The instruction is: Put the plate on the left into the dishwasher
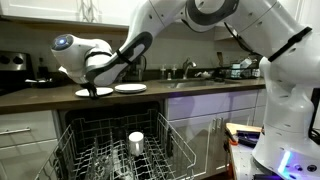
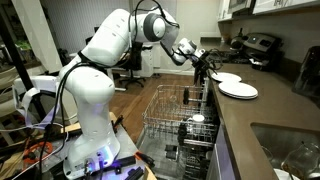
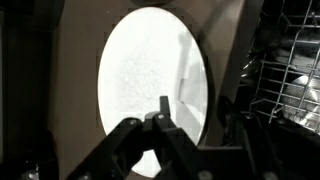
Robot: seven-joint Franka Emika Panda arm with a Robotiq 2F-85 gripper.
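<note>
Gripper (image 1: 95, 91) down at the rim of the plate (image 1: 81, 92) on the counter (image 1: 40, 97); fingers still apart, closing, not yet clamped on it. Second plate (image 1: 130, 88) just beside; dishwasher (image 1: 172, 140) open below.

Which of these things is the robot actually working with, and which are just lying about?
In the job:
- plate, at the hand
- dishwasher, open, rack pulled out

Lying about:
- second plate on the counter
- cup in the rack
- sink
</note>
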